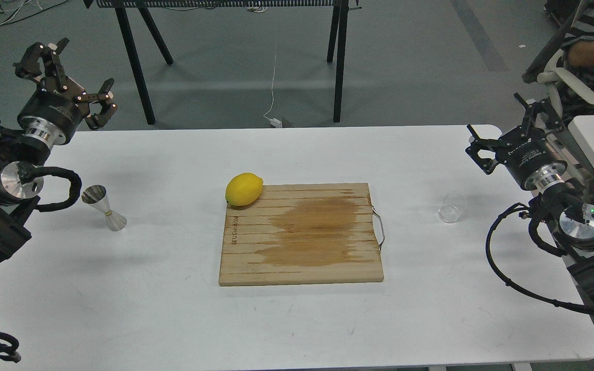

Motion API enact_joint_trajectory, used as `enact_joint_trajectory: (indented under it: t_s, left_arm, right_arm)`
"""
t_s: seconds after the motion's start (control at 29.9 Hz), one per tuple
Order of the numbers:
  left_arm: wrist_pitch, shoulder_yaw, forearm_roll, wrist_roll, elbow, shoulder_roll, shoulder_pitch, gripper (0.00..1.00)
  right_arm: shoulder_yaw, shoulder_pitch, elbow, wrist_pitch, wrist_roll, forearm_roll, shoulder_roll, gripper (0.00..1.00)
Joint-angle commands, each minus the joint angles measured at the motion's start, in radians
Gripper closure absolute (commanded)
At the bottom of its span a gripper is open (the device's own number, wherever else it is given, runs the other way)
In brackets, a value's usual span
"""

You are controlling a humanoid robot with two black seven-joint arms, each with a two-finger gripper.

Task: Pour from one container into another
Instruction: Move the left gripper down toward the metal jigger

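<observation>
Two containers upright: glass cup (452, 207), jigger (104, 207), contents unclear; both jaws apart.

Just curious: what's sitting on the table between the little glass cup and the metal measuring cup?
The head view shows a wooden cutting board with a lemon between the glass cup and the metal measuring cup.

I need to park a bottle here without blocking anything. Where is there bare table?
Bare: the wide front strip of the white table below the cutting board, and between board and glass cup. Tighter: beside the jigger near the left arm; the lemon takes the board's corner.
</observation>
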Motion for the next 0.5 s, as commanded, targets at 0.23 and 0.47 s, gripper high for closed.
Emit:
enact_joint_trajectory:
  t_s: [0.23,0.47]
  left_arm:
    - [0.000,-0.009,-0.004,-0.033,0.011,-0.001,-0.006,0.00]
    - [0.000,0.002,0.002,-0.037,0.116,-0.007,-0.013,0.00]
  right_arm:
    - [0.001,0.000,0.004,0.000,0.002,-0.001,0.004,0.00]
    - [-0.002,0.001,0.004,0.000,0.007,-0.001,0.010,0.00]
